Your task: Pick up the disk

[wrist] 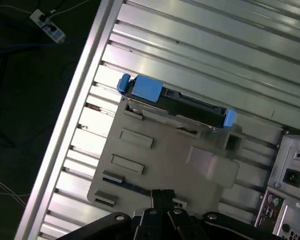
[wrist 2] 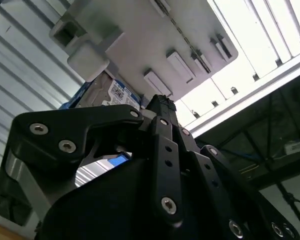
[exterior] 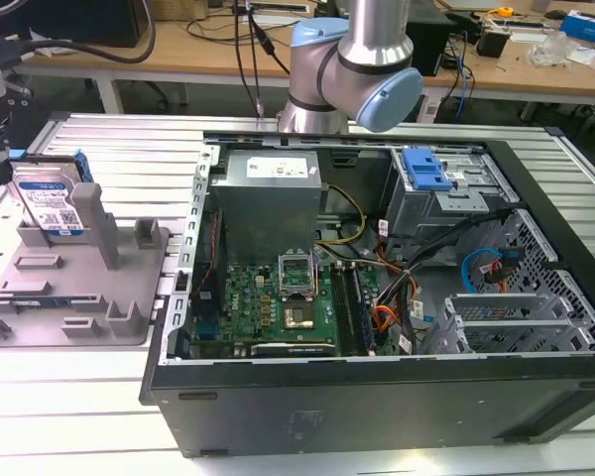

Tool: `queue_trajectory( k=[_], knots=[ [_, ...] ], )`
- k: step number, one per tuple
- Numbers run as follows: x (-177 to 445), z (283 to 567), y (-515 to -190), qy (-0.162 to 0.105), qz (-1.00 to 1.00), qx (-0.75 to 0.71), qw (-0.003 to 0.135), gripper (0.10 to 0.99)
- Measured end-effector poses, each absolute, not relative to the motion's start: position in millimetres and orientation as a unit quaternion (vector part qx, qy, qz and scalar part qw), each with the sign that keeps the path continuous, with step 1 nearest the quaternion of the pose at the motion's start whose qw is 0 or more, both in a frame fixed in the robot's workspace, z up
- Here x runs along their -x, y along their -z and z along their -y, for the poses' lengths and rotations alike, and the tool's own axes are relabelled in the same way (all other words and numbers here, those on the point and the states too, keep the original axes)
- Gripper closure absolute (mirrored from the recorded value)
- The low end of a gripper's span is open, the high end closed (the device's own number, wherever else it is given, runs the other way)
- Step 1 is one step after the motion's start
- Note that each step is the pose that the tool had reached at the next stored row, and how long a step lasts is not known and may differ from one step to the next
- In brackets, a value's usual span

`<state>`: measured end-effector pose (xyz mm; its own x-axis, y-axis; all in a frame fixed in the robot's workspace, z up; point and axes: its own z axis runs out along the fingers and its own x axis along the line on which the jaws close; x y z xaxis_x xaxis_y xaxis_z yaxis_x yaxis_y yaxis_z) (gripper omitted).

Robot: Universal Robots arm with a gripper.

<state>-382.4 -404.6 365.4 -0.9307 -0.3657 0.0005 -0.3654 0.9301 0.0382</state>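
The disk (wrist: 187,107) stands on its short edge in a slot of the grey holder (wrist: 160,165). It is ahead of my gripper (wrist: 162,192) and well apart from it, and nothing touches it. The two fingers look pressed together, with nothing between them.

I see some risks. If the tool goes to the disk with the fingers together, the tips would strike its upper edge instead of passing on both sides. An upright post (exterior: 99,223) of the holder stands just beside the disk, so a finger could catch on it. A grip far from the middle may tilt the disk and jam it in the slot.

The disk is a flat silver metal rectangle with a smooth paper label and a blue plastic frame, so I think it is slippery. The holder is dull grey plastic with blocky shapes. The table (wrist: 190,45) under it is shiny ribbed metal.
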Motion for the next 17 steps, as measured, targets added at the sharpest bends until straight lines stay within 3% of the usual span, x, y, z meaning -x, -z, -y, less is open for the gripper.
queue_trajectory(
  k=[17],
  knots=[
    [382.4,404.6,-364.7,0.017,0.906,-0.423,0.008,0.98]
  ],
)
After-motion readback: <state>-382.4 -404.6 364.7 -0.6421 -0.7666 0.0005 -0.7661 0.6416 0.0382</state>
